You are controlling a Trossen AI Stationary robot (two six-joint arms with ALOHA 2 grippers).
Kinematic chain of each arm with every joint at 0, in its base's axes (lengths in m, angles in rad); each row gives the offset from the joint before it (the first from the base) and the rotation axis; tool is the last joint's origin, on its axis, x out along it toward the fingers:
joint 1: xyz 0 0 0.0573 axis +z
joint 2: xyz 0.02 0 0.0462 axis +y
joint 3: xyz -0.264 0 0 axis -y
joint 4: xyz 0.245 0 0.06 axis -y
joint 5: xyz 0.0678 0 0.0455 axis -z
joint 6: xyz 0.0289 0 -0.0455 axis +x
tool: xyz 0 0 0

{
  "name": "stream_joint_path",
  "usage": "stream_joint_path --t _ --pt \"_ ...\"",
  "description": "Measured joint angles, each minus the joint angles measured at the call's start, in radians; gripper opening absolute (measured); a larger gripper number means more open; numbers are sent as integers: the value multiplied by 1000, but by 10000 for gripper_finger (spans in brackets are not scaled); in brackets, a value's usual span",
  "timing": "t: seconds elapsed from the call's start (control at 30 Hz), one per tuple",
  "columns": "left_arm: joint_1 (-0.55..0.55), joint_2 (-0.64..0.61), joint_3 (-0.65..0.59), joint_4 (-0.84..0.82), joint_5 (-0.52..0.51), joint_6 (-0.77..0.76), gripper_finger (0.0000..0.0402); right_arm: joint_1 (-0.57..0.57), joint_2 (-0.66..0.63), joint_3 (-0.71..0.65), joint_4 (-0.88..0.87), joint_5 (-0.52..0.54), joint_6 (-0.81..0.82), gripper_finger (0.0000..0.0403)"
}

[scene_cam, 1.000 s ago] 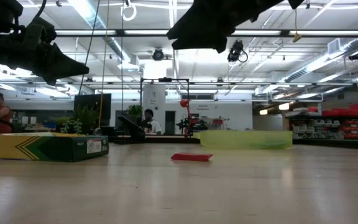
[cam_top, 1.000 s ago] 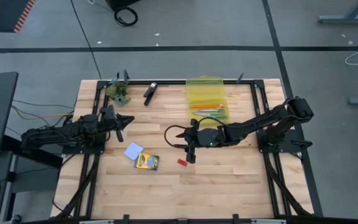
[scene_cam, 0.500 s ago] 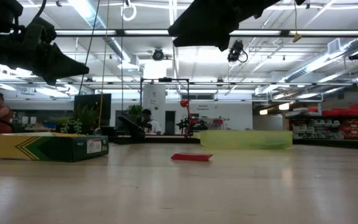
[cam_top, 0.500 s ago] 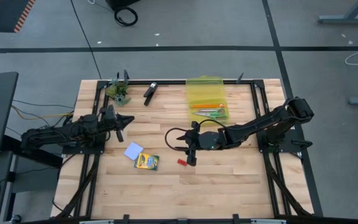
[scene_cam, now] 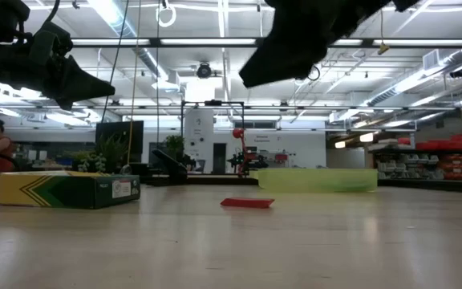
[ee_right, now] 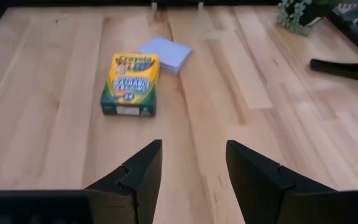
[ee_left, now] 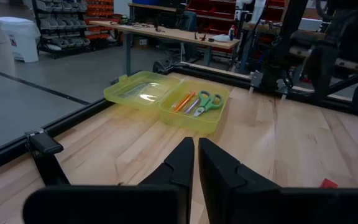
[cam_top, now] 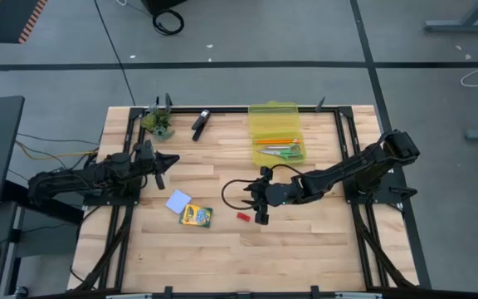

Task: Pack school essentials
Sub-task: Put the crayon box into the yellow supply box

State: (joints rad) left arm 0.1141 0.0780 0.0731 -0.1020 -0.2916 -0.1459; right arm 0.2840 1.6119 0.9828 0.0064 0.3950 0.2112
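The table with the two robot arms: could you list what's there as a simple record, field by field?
case: yellow case, lid open, at the far side
in case: green-handled scissors, orange-red pencils
loose on table: crayon box, light-blue pad, small red piece
right hand: open, above the table beside the red piece, holding nothing
left hand: shut, empty, waiting at the left

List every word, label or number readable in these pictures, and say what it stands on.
"Crayola": on the top of the crayon box, right wrist view.
Smaller print lower on that box: too blurred to read.
White label on the box's side, low view: too small to read.
Signs in the room behind: unreadable.
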Motion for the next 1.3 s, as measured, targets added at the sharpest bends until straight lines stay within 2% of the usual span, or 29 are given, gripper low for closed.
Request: stream_joint_path --t 0.2,0.4,0.67,0.87,0.93,1.13,1.3 --pt "0 0 0 24 0 0 38 -19 0 -103 154 0 3 185" --pt "0 0 0 28 0 -11 31 -18 0 -120 162 -3 28 185" --pt "0 0 0 28 0 -150 33 -19 0 -120 163 -3 9 185" --pt "0 0 0 -2 3 -157 30 -19 0 -120 185 -3 -21 185" --pt "0 0 0 -24 42 -164 25 -19 0 -120 185 -3 -25 185" --pt "-1 35 7 -40 261 -240 15 -20 0 -120 190 -3 -55 185" --pt "-5 101 7 -81 355 -276 51 -20 0 -120 211 -3 -88 185"
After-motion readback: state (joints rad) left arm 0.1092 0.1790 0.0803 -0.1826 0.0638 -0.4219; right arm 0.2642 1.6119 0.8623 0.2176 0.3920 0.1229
